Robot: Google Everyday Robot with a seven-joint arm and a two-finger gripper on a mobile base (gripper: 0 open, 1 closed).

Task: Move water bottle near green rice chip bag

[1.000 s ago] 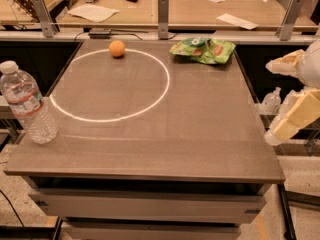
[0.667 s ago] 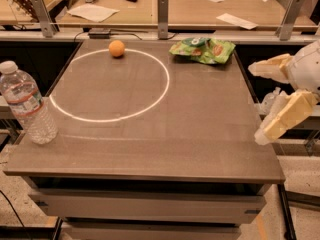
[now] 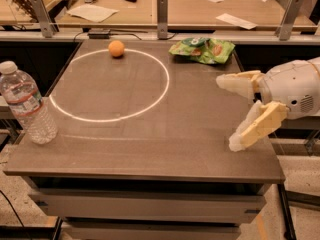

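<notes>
Water bottle (image 3: 27, 104) of clear ribbed plastic, with a white cap and a white-and-red label band, stands upright at the front left edge of the grey-brown table (image 3: 150, 144), well apart from the flat bright green foil rice chip bag (image 3: 202, 49) at the far right. It looks light, thin-walled and easy to tip, so the ribbed body below the label seems the best hold. The cream two-finger gripper (image 3: 227, 113) hovers over the table's right edge, its fingers (image 3: 260, 124) spread wide, holding and touching nothing.
</notes>
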